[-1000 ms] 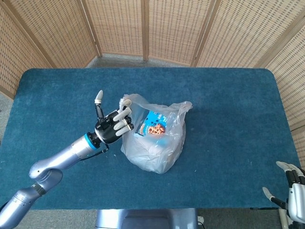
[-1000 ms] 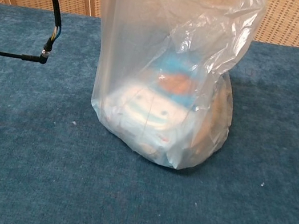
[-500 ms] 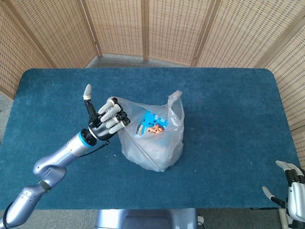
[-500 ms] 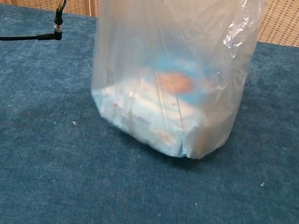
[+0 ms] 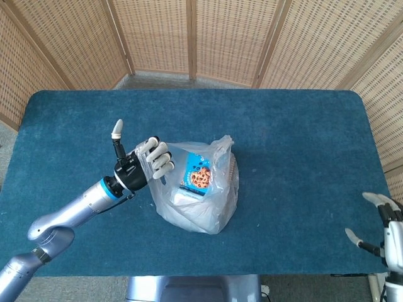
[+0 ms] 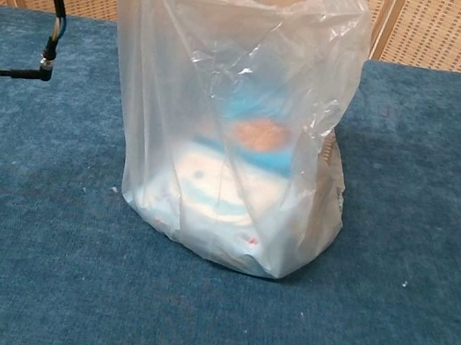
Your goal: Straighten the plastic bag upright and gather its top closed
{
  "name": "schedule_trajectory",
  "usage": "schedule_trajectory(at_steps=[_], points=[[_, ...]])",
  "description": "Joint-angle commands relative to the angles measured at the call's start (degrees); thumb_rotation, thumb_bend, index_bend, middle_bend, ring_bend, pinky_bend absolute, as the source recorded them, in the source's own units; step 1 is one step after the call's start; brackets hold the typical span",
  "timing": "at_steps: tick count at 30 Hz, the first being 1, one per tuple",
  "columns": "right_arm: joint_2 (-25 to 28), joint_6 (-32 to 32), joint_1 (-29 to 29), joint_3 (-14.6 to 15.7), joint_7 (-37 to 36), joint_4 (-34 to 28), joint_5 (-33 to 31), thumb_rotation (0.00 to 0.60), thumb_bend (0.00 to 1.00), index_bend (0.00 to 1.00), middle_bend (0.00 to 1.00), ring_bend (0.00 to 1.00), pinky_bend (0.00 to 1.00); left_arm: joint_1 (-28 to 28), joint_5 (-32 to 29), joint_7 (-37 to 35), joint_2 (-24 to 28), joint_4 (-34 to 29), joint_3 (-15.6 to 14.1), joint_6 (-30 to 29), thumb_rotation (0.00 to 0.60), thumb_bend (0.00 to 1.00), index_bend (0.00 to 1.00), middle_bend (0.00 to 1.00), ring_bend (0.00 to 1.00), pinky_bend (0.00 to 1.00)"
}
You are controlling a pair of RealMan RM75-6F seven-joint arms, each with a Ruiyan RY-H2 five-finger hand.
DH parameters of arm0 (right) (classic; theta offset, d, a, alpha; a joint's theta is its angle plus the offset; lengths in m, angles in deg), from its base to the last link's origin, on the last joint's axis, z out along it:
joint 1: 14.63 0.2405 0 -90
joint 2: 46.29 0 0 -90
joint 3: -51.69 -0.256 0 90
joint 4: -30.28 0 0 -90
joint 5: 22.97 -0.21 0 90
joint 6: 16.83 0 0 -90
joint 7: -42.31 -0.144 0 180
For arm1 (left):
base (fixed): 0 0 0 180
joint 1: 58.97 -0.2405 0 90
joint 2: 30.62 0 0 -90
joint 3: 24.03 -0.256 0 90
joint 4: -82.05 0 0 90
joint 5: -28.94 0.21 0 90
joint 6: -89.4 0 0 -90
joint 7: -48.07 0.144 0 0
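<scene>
Plastic bag: your bag [image 5: 201, 189] stands upright near the middle of the blue table [image 5: 302, 151], slightly toward your left side. In the chest view the clear bag [image 6: 231, 119] rises past the top of the frame and its base rests on the cloth.
Bag top: the upper edge is pulled toward your left hand; the far corner [image 5: 223, 143] sticks up loosely, so the mouth is not yet gathered.
Contents: a blue packet with a cookie picture [image 5: 197, 177] shows through the plastic, with a pale wrapped item [image 6: 211, 182] below it.
Left hand: your left hand [image 5: 141, 165] is at the bag's left upper edge. Its fingers [image 5: 160, 160] curl over the plastic rim and hold it, while one finger [image 5: 117, 131] points straight up, clear of the bag.
Right hand: your right hand [image 5: 387, 233] sits at the near right corner of the table, well apart from the bag, fingers spread and holding nothing.
Cable: a black cable [image 6: 36, 31] hangs at the left of the chest view, beside the bag without touching it.
Backdrop: woven screens [image 5: 208, 38] stand behind the table.
</scene>
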Motion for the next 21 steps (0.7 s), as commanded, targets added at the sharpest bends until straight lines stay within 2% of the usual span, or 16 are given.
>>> schedule_trajectory(at_steps=[1,7,10,15,18,21], points=[[-0.8,-0.85,4.96,-3.8,-7.62,3.57,2.53,0.6,0.17,0.22,0.24,0.18,0.16,-0.84,0.55,0.41,0.95,-1.42,-0.73,-0.99,0.0,0.13,0.7,0.65,0.64,0.67],[-3.32,-0.99,9.59,-6.24,-12.4,6.47,4.72,0.6,0.16,0.22,0.24,0.18,0.16,-1.49,0.33,0.61,1.59,-2.55,-1.32,-1.37,0.0,0.13,0.69,0.65,0.63,0.66],[-5.73,-1.94,13.19,-7.76,-14.59,8.17,5.65,0.6,0.15,0.22,0.24,0.18,0.16,-1.61,1.12,1.52,2.25,-3.21,-1.63,-1.74,0.0,0.13,0.67,0.62,0.55,0.54],[-9.44,-4.9,18.23,-9.3,-15.75,13.53,4.49,0.599,0.13,0.22,0.24,0.18,0.16,-1.3,1.73,2.32,3.01,-4.07,-2.2,-2.25,0.0,0.13,0.62,0.54,0.48,0.44],[-11.1,-6.15,20.31,-9.41,-15.87,16.2,4.09,0.6,0.13,0.22,0.24,0.18,0.16,-1.1,2.23,3.18,3.36,-4.13,-2.46,-2.03,0.0,0.13,0.57,0.48,0.4,0.34],[-13.01,-6.9,22.03,-9.41,-16.13,19.16,3.75,0.6,0.12,0.22,0.24,0.18,0.16,-0.94,2.68,4.1,3.57,-4.3,-2.47,-2.26,0.0,0.13,0.53,0.44,0.34,0.29]])
